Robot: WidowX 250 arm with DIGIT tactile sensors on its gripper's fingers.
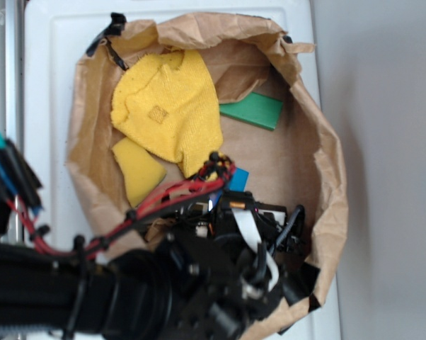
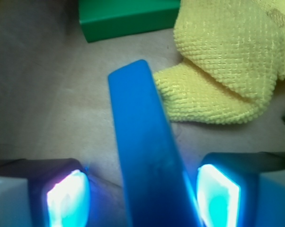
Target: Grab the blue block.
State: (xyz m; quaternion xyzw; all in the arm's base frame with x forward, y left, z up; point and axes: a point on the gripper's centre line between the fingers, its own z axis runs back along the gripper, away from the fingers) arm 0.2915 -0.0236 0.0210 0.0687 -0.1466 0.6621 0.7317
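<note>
Gripper [image 2: 142, 196] is straddling the blue block [image 2: 147, 156] inside the paper bag [image 1: 326, 163], fingers [image 2: 66, 196] sitting apart w/ gaps both sides, so released, not gripping yet. Approach step; next move prob needs closing squarely on block's flat matte faces. Yellow cloth [image 2: 227, 61], nubby weave, is touching block's edge; green block [image 2: 128, 19] is lying beyond.

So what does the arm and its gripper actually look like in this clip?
The arm is black, with red and black cables tied along it and a white ribbon cable near the wrist. In the wrist view, the gripper has dark fingers with pale pads that glow cyan-white.
</note>
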